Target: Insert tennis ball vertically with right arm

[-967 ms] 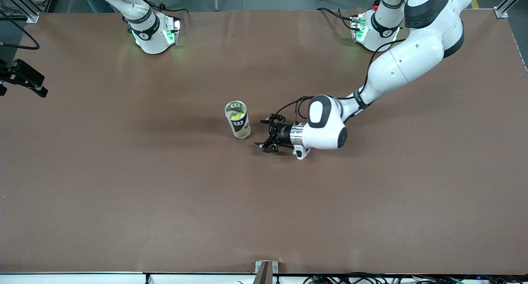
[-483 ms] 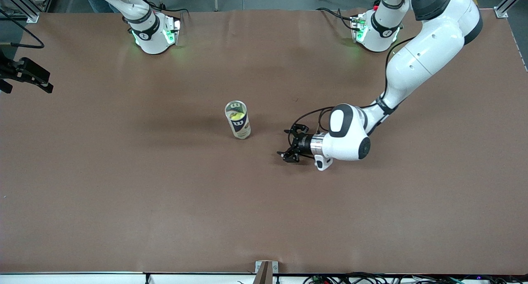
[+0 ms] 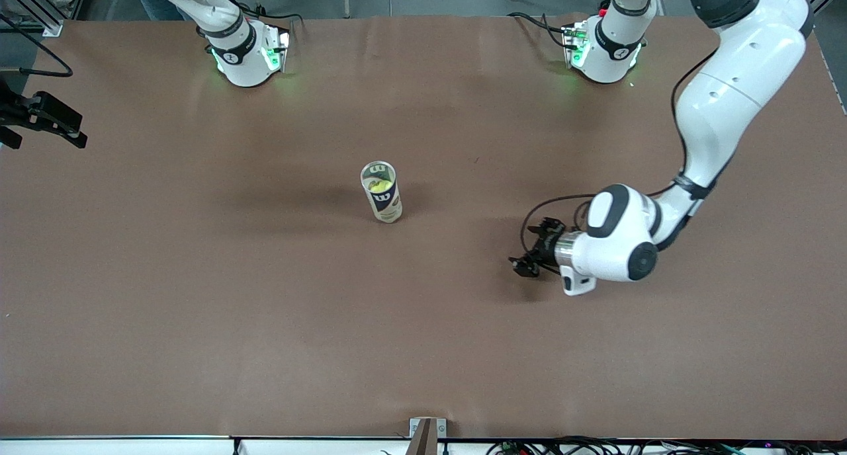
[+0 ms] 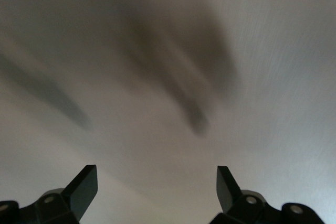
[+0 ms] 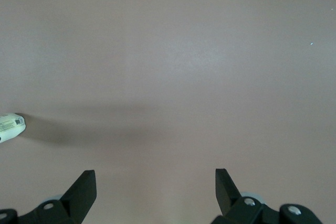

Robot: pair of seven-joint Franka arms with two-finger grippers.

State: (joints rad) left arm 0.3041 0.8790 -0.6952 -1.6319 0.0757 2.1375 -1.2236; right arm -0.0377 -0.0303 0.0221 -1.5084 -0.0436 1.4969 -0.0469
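Note:
A clear tennis ball can (image 3: 384,204) with a dark label stands upright near the middle of the brown table (image 3: 198,296). A yellow-green tennis ball (image 3: 380,186) lies inside it, seen through the open top. My left gripper (image 3: 533,247) hangs open and empty low over the table, well off the can toward the left arm's end. In the left wrist view the left gripper (image 4: 156,178) shows only blurred tabletop between its fingers. My right gripper (image 5: 155,176) is open and empty over bare table, with the can (image 5: 10,128) at that view's edge.
A black piece of the right arm's hand (image 3: 46,119) shows at the table's edge on the right arm's end. Both arm bases (image 3: 246,55) (image 3: 603,50) stand along the table's edge farthest from the front camera. A small metal bracket (image 3: 427,430) sits at the nearest edge.
The left arm has drawn its open gripper away from the can, toward its own end of the table and lower in the front view. The can has stayed put.

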